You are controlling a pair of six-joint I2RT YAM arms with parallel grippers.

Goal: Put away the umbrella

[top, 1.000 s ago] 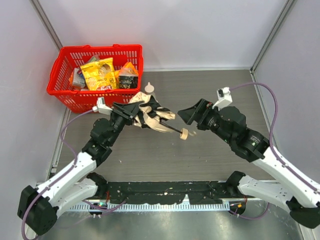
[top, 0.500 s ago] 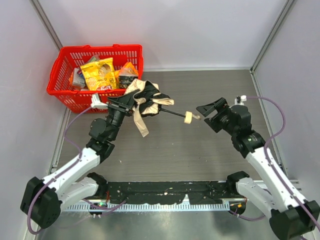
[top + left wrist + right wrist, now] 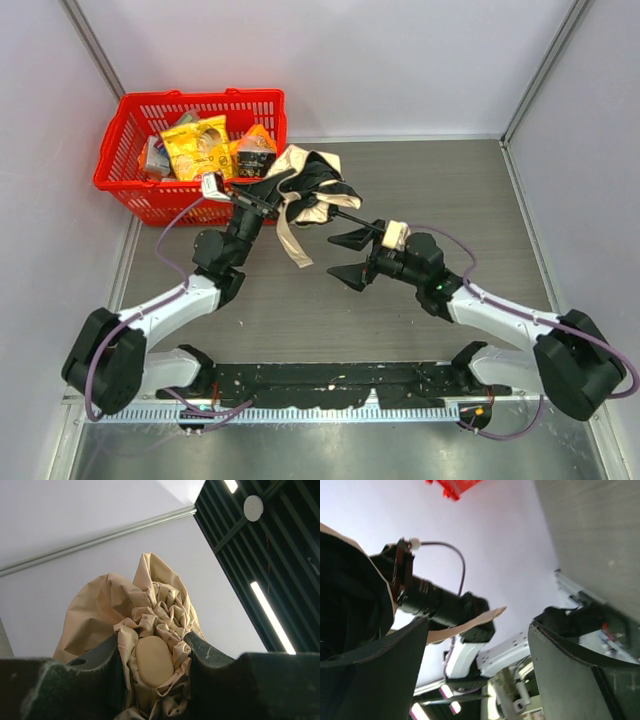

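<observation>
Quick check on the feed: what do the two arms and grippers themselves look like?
Both arms match: white link shells, left arm and right arm, with black joints and wrists. Each carries a thin purple cable. The left gripper and right gripper have broad black wedge-shaped fingers. No markings are legible.

Bright, even light overhead; close things dark.
The top view was sharp, with faint soft shadows on the table (image 3: pixel 430 180). In the left wrist view a ceiling strip light (image 3: pixel 272 615) burned white, the umbrella (image 3: pixel 150 620) stood crisp, and the left gripper (image 3: pixel 152 640) was dim and blurred. The right gripper (image 3: pixel 479 622) showed as dark grey, fairly clear shapes against a motion-blurred background.
</observation>
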